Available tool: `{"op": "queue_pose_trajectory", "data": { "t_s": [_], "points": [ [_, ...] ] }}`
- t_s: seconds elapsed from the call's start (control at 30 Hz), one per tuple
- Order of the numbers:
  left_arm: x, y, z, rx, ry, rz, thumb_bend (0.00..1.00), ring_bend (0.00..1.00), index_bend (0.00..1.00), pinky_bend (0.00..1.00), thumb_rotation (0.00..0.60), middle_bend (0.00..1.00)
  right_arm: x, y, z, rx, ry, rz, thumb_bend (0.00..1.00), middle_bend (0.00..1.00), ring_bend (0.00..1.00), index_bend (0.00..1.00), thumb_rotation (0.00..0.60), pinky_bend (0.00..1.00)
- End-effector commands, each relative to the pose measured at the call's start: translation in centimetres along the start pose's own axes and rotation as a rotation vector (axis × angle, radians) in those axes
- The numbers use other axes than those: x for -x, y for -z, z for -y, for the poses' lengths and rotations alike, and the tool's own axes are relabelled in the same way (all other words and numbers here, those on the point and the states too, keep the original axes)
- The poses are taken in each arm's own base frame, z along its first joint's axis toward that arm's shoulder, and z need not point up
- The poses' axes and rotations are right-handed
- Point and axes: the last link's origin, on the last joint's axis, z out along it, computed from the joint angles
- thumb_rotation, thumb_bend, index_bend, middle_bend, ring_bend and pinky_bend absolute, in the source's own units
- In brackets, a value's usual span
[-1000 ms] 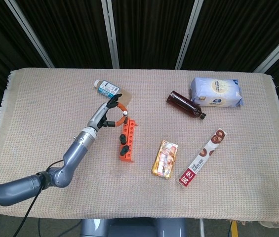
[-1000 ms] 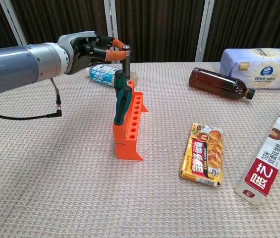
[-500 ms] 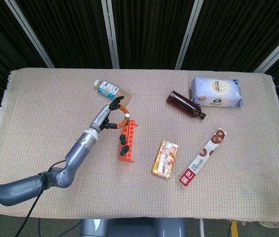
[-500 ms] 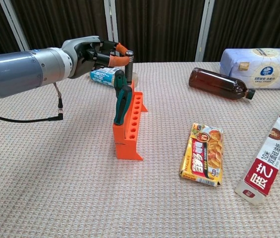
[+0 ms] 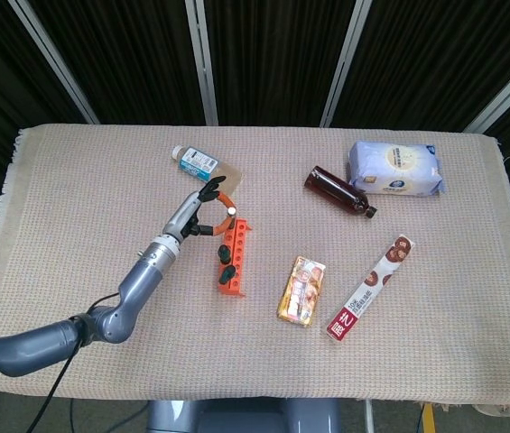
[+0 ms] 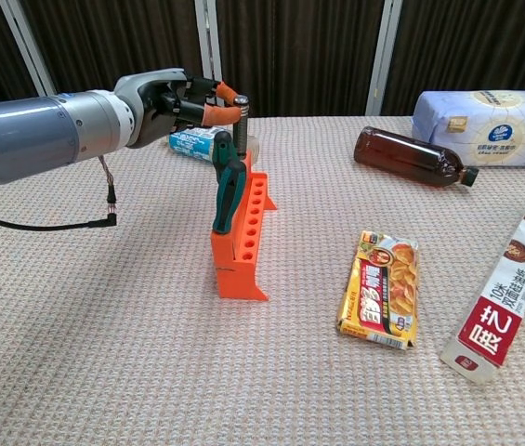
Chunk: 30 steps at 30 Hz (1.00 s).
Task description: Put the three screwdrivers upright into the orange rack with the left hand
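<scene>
The left hand (image 6: 183, 100) grips a grey-handled screwdriver (image 6: 229, 105) just above the far end of the orange rack (image 6: 241, 243), which sits mid-desk (image 6: 104, 353). Two green-and-black screwdrivers (image 6: 228, 190) stand upright in the rack's near end. The right hand just shows at the right edge of the head view.

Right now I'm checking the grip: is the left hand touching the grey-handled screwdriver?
Touching. In the chest view the left hand holds the grey-handled screwdriver, its fingers wrapped around the handle.
</scene>
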Motion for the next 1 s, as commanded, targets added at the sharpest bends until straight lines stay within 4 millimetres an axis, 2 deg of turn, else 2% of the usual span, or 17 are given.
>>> {"op": "queue_pose_trajectory", "data": {
  "t_s": [0.03, 1.0],
  "points": [
    [-0.03, 0.02, 0.02, -0.001, 0.001, 0.001, 0.52, 0.0, 0.61, 0.0, 0.6, 0.01, 0.02, -0.01, 0.01, 0.0, 0.0, 0.0, 0.0, 0.01, 0.0, 0.12, 0.6, 0.0],
    [-0.74, 0.07, 0.41, -0.012, 0.011, -0.005, 0.52, 0.0, 0.61, 0.0, 0.6, 0.01, 0.11, -0.18, 0.09, 0.002, 0.004, 0.008, 0.0, 0.01, 0.0, 0.12, 0.6, 0.0]
  ]
}}
